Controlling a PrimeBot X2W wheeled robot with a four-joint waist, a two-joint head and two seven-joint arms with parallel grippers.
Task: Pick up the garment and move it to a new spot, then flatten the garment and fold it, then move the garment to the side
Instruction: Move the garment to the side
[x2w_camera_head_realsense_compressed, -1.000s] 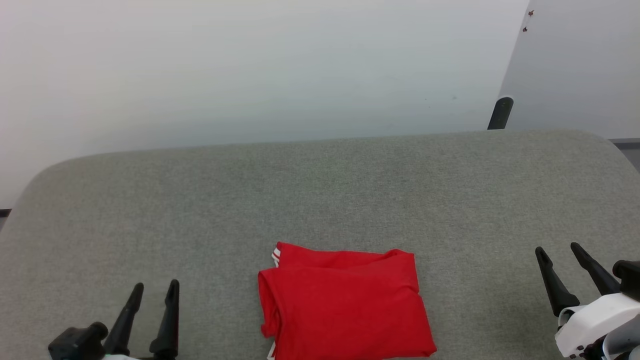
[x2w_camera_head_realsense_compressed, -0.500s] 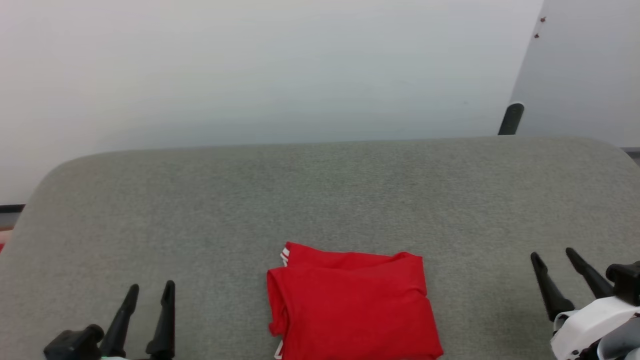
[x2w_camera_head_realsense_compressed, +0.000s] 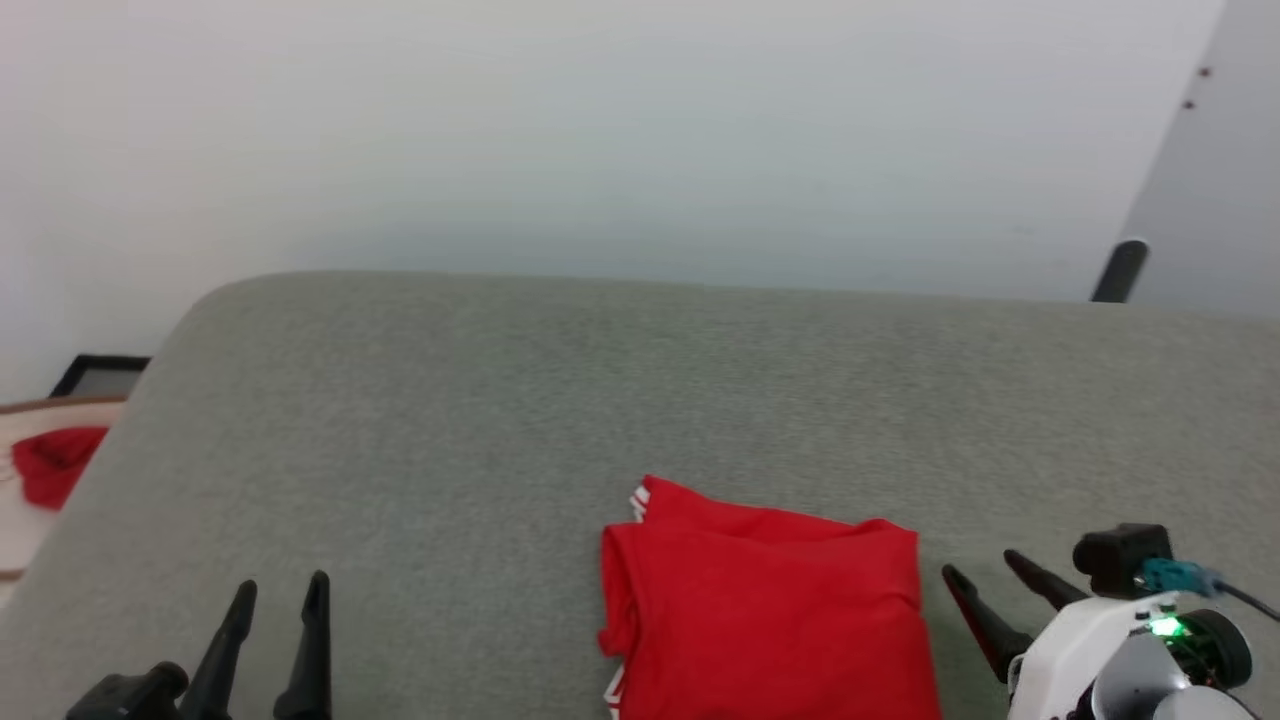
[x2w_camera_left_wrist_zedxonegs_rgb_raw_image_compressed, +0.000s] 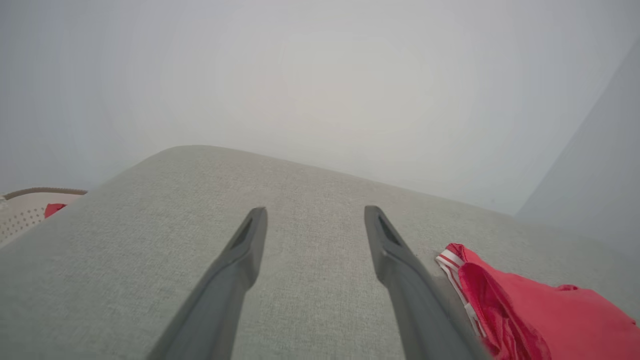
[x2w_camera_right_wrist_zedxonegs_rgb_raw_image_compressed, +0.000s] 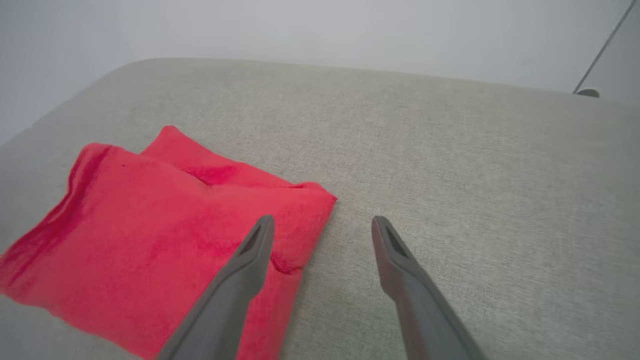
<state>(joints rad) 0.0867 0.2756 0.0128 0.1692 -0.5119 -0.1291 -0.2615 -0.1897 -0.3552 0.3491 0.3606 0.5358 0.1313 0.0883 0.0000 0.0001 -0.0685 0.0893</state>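
Comparing with a second ago: noticed a camera swing, with everything in the head view slid over to the right, so not calling that a move of the shirt (x2w_camera_head_realsense_compressed: 765, 620). Same folded red square, same place on the grey padded table (x2w_camera_head_realsense_compressed: 450, 400), near the front edge and a bit right of middle, white-striped trim poking out at its far left corner. New at the far left edge though: a pale basket (x2w_camera_head_realsense_compressed: 20, 530) with a red cloth (x2w_camera_head_realsense_compressed: 50, 465) inside, sitting off the table. Real change: the right gripper (x2w_camera_head_realsense_compressed: 978, 562) now just beside the shirt's right edge, well apart from it before. From the right wrist view, spotted its fingers spread wide and gripping nothing, one finger showing in front of the shirt by its far right corner; can't tell about contact. As for the left gripper (x2w_camera_head_realsense_compressed: 284, 582): well off to the shirt's left, fingers also spread wide over bare fabric, nothing between them.

Counting up: one shirt, one table, two grippers, one basket, one red cloth in it, one black post (x2w_camera_head_realsense_compressed: 1118, 270) behind the table's far right.
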